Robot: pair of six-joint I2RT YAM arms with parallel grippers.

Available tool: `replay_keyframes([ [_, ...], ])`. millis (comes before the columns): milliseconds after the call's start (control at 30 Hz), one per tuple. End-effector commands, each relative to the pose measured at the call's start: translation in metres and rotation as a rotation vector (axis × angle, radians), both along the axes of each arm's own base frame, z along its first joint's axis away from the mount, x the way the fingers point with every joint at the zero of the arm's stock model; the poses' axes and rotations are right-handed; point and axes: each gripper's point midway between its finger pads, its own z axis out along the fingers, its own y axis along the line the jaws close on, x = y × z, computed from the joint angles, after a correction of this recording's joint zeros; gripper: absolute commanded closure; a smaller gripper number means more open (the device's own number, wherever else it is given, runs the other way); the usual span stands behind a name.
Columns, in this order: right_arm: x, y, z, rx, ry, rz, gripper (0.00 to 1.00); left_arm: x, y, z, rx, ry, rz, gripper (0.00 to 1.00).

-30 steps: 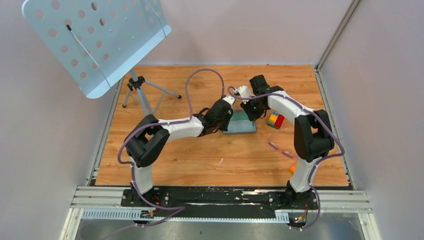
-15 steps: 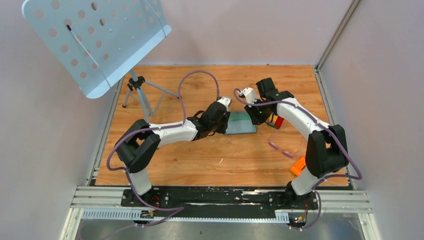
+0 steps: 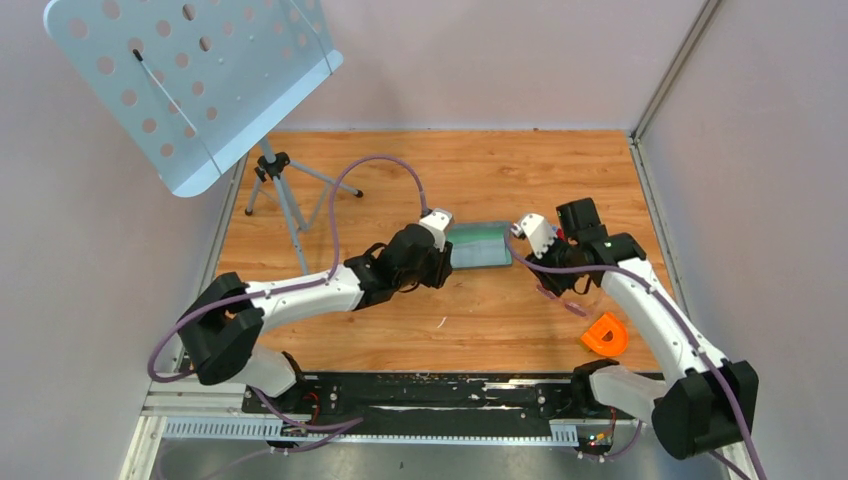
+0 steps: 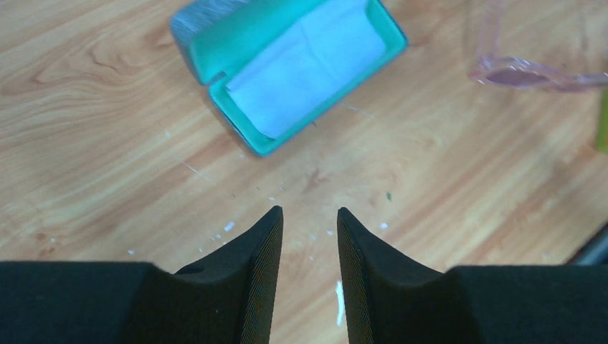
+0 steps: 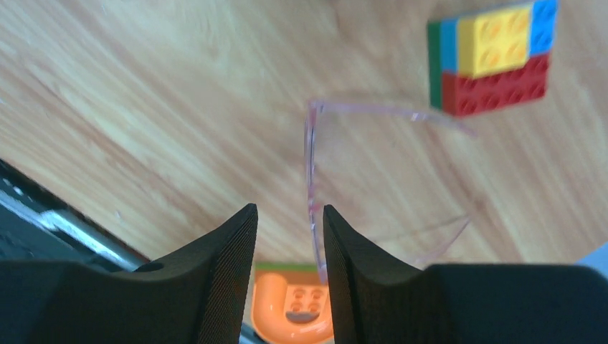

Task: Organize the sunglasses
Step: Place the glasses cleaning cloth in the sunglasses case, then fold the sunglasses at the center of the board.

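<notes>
The case (image 4: 215, 54) sits open on the desk (image 3: 400, 180) with its cloth (image 4: 301, 72) inside, while the sunglasses (image 5: 312, 158) lie unfolded nearby, not yet packed, below my right end effector (image 5: 288, 244), parted and empty like my left end effector (image 4: 310, 244).

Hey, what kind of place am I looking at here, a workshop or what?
Probably a robotics lab test cell: two robot arms bolted to a metal rail, a wood tabletop boxed in by plain walls, and props like an open glasses case and toy bricks.
</notes>
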Motion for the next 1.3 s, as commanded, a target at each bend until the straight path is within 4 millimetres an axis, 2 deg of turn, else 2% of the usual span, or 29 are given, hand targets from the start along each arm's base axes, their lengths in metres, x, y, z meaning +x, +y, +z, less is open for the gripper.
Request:
replay_keyframes([
  [0, -0.045, -0.042, -0.029, -0.147, 0.127, -0.008, 0.56, -0.028, -0.001, 0.009, -0.011, -0.023, -0.067, 0.62],
  [167, -0.056, -0.061, -0.046, -0.202, 0.184, -0.038, 0.55, -0.047, 0.009, 0.011, 0.003, -0.037, -0.084, 0.61],
  [333, -0.045, -0.069, -0.054, -0.227, 0.198, -0.065, 0.55, -0.054, 0.015, 0.014, -0.014, -0.041, -0.090, 0.61],
  [700, -0.018, -0.056, -0.074, -0.187, 0.245, -0.054, 0.56, -0.058, 0.018, 0.013, -0.016, -0.044, -0.106, 0.61],
  [1000, -0.014, -0.052, -0.088, -0.177, 0.266, -0.050, 0.71, -0.060, 0.019, 0.010, -0.014, -0.037, -0.105, 0.62],
  [1267, -0.015, -0.055, -0.093, -0.190, 0.260, -0.057, 0.93, -0.059, 0.017, 0.016, -0.024, -0.043, -0.111, 0.62],
])
